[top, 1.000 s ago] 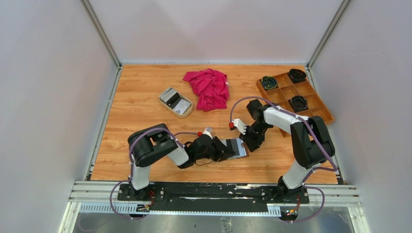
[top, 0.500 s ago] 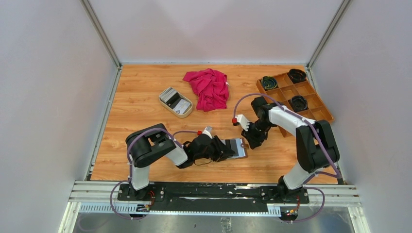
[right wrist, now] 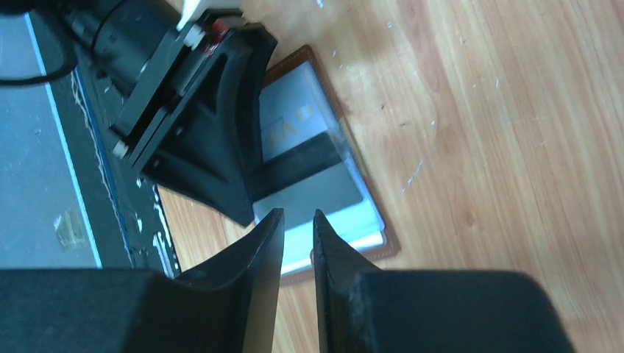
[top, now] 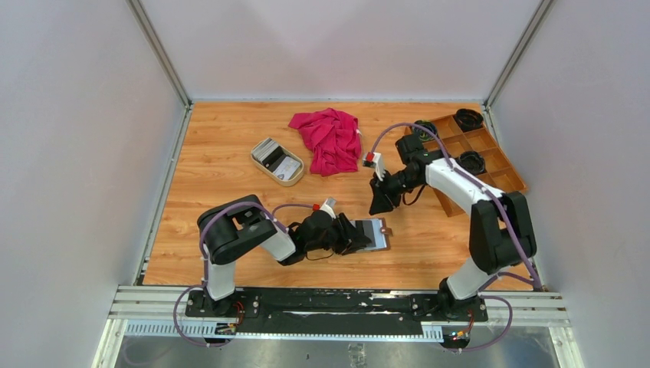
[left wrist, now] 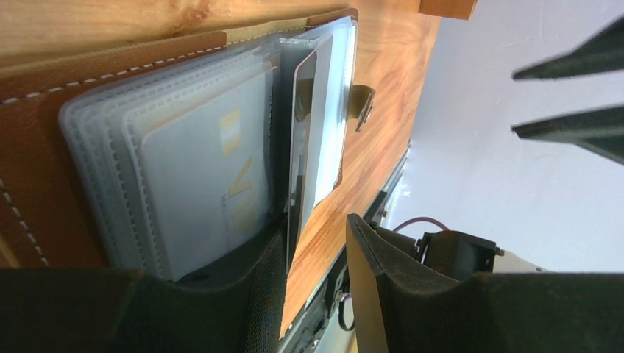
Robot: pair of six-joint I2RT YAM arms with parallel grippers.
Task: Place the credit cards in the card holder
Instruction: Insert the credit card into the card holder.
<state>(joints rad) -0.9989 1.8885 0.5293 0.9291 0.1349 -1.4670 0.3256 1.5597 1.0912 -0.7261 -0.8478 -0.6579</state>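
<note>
now brown card holder (left wrist: 37, 169) open, pale credit card (left wrist: 199, 176) sleeved

Your left arm (top: 280, 245) and right arm (top: 452, 181) show black joints, white links, looping purple cables; the right gripper (right wrist: 298, 217) is black and wedge-fingered.

Wooden tabletop (top: 230, 161), plain pale walls (top: 337, 46), metal corner posts (top: 157, 50), even light

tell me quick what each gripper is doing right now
left gripper: open, against the card holder, nothing clamped
right gripper: slightly open, holding nothing
</note>
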